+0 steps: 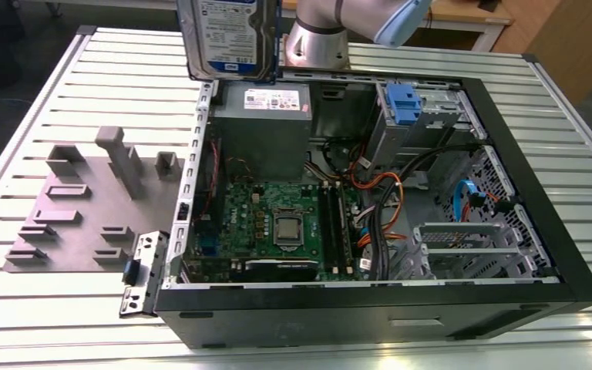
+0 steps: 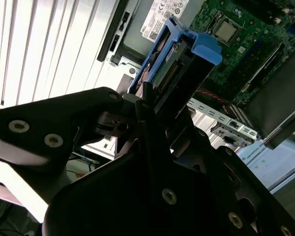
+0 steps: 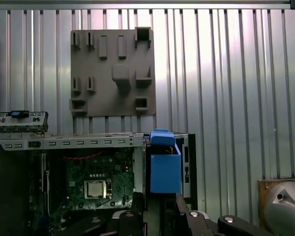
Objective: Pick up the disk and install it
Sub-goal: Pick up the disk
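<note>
The disk (image 1: 230, 35), a silver-grey hard drive with a white-and-blue label, hangs upright high above the far corner of the open computer case (image 1: 502, 154), near the exterior view's left wall of the case. Its blue plastic carrier shows in both wrist views, as the disk (image 2: 179, 61) and the disk (image 3: 164, 167). My gripper (image 2: 164, 105) is shut on it, black fingers (image 3: 137, 204) clamped on either side. Below the held disk lie the case's edge and motherboard (image 3: 96, 179).
Inside the case stand a grey power supply box (image 1: 265, 123) with a white sticker, a lone blue bracket (image 1: 403, 104) in the drive bay, and cables. A grey fixture plate (image 1: 80, 208) with raised blocks lies on the slatted table at the exterior view's left. The arm (image 1: 317, 35) rises behind the case.
</note>
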Controlling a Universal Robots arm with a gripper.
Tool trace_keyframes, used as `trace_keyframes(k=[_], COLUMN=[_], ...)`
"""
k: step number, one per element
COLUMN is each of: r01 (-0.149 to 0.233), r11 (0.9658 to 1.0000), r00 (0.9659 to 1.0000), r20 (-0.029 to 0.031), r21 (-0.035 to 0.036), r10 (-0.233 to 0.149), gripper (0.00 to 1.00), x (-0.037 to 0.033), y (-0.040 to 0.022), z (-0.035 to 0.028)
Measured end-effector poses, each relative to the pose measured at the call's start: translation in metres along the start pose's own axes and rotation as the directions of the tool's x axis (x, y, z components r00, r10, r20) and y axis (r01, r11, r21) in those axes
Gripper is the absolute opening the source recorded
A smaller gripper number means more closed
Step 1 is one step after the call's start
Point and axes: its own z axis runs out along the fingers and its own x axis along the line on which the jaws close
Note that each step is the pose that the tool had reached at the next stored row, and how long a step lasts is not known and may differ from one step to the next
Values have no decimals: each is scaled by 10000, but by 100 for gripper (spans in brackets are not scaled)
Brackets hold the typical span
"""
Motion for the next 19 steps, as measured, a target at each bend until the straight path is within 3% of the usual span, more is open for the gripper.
trace_keyframes(k=[19], r01=[0], r11=[10000], r00=[10000], r20=[0], r21=[0], r10=[0], gripper=[35], x=[-31], y=[-610], z=[-13])
